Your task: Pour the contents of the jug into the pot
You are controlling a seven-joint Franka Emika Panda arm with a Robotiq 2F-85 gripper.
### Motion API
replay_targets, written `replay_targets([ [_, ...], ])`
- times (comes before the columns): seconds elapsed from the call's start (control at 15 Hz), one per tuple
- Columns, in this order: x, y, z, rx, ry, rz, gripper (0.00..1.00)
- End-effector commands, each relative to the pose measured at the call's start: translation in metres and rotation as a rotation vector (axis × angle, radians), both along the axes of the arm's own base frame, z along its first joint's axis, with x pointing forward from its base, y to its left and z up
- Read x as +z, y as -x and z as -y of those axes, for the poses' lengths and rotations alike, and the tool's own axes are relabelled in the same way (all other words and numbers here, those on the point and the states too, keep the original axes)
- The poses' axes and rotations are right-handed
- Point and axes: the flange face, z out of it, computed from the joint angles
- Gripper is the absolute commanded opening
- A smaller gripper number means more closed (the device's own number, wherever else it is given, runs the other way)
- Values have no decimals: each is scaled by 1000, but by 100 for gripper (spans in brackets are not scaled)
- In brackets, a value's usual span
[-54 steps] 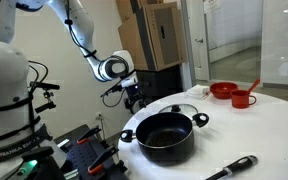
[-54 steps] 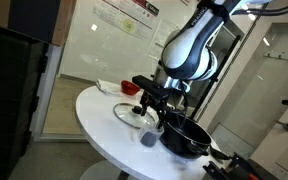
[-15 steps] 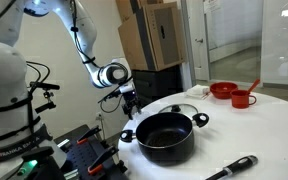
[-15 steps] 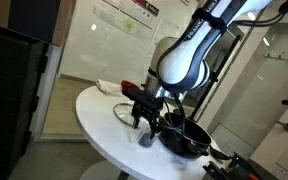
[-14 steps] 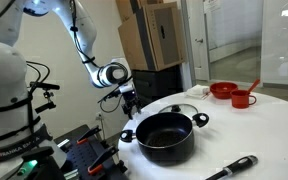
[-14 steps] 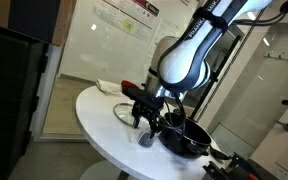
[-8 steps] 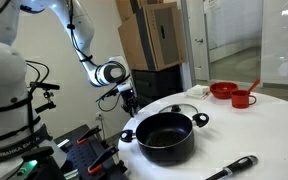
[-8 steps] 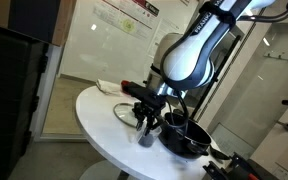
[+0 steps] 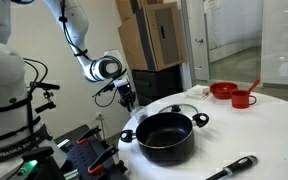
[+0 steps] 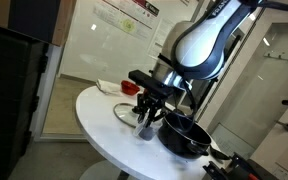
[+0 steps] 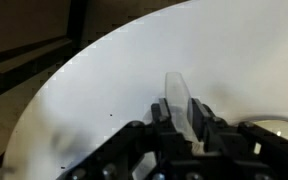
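Tool [image 10: 147,120] moved level since earlier | clenched around jug [image 11: 180,100] | pot [image 9: 166,137] just beside

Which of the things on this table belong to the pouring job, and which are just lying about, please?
Part of the job: the jug, held in the gripper; the pot.

Just lying about: the glass lid; the red bowl; the red cup; the black stick-like tool.
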Motion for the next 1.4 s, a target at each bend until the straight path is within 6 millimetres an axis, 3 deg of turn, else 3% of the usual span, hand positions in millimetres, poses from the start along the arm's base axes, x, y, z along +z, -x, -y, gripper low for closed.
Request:
replay_targets([
  [0.0,73,11,5,-26,-79,92,6],
  [0.27,150,12,5,-36,-150,196,6],
  [0.53,199,4,25,-93,-229,192,6],
  [0.73,210,-15,72,-191,-259,151,6],
  [1.07,211,-40,163,-303,-259,61,6],
  [1.2,203,-48,186,-307,-259,6,6],
  [1.33,190,-53,197,-285,-274,-62,6],
])
